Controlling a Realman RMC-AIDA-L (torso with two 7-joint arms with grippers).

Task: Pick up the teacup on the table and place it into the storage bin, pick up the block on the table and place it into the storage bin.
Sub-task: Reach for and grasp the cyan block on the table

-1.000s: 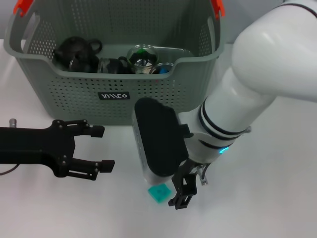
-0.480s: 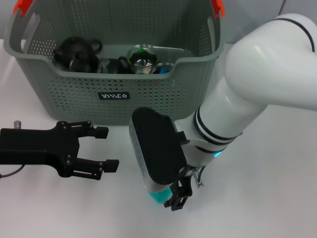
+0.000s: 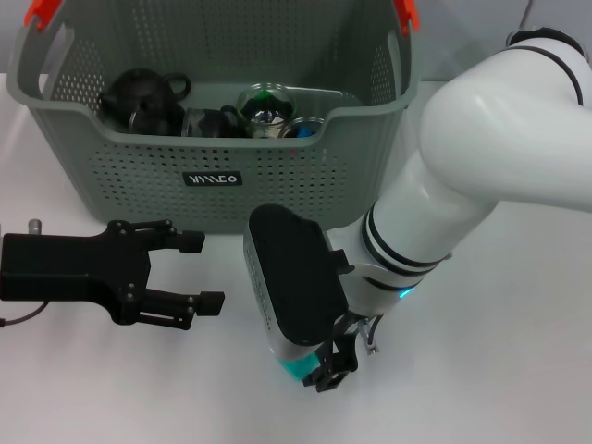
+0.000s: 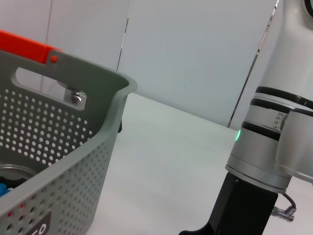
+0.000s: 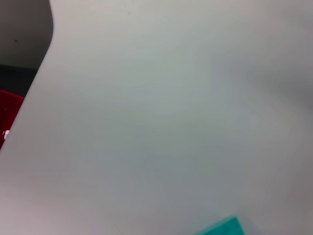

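white tabletop (image 3: 518, 351) | grey-green perforated plastic storage bin (image 3: 277, 180) at rear, holding dark teaware | right gripper (image 3: 326, 375) down at small teal block (image 3: 298, 369) on tabletop, finger state cannot tell | left gripper (image 3: 199, 273) before bin, fingers apart, empty

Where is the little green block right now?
In the head view the teal block lies on the white table in front of the storage bin, mostly hidden under the right gripper, toward the robot's right of the left gripper.
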